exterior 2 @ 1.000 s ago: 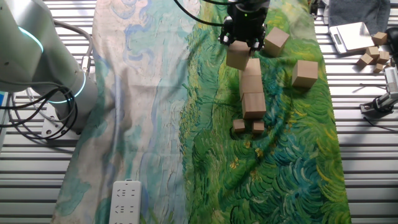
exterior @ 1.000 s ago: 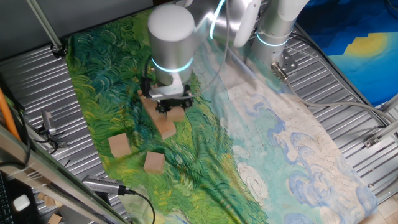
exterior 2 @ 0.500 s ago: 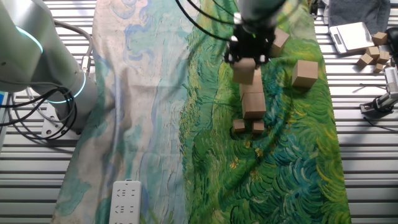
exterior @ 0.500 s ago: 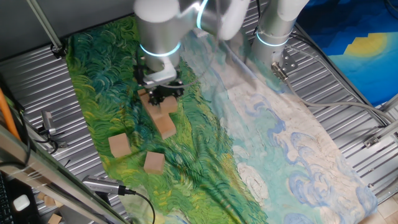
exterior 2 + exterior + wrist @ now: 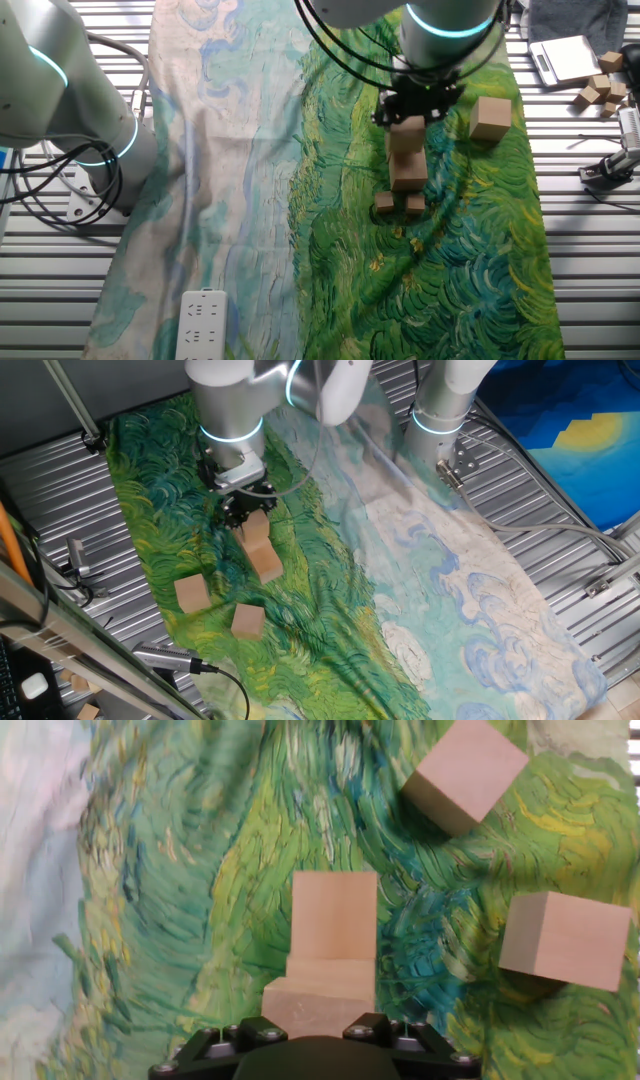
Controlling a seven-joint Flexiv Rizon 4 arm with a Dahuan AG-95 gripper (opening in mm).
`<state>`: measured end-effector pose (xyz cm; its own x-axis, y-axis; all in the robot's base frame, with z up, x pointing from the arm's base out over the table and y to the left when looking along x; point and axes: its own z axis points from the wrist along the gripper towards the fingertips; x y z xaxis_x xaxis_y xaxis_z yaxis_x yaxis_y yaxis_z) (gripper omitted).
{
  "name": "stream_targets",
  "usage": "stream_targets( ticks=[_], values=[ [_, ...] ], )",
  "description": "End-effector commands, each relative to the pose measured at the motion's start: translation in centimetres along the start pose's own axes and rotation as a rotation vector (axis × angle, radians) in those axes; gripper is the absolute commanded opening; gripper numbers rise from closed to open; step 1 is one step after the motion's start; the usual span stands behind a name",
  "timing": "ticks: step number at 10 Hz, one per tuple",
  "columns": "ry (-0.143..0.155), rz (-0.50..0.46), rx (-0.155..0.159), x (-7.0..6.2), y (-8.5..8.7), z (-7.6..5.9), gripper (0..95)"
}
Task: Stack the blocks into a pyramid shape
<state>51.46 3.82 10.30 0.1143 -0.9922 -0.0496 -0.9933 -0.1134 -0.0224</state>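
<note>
1. Movement is the main change: over the last second the gripper (image 5: pixel 413 108) has been carried from beyond the far end of the row of blocks (image 5: pixel 407 165) to a place directly above it, with a block (image 5: pixel 406 133) held throughout.
2. The carried block is seen pinched between the fingers, just over the row, so a second layer appears to be starting; whether it already touches the blocks below cannot be told.
3. In the hand view the held block (image 5: pixel 318 1010) fills the bottom centre, and the row (image 5: pixel 334 928) runs straight ahead beneath it.
4. Two loose blocks are seen on the green painted cloth (image 5: pixel 330 630) towards one long edge of the worktop, one (image 5: pixel 191 593) near the other (image 5: pixel 247 620), both well apart from the gripper.
5. Two much smaller cubes (image 5: pixel 400 204) lie just beside the near end of the row.
6. The pyramid is judged barely begun, with the loose blocks not yet placed.
</note>
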Motion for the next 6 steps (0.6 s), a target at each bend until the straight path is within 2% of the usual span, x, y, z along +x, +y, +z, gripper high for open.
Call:
stream_targets(
  ticks=[1,6],
  values=[
    [0.002,-0.07,0.004,0.16,-0.16,0.31,0.0],
    [-0.003,-0.1,0.01,1.06,-0.2,0.72,0.0]
  ],
)
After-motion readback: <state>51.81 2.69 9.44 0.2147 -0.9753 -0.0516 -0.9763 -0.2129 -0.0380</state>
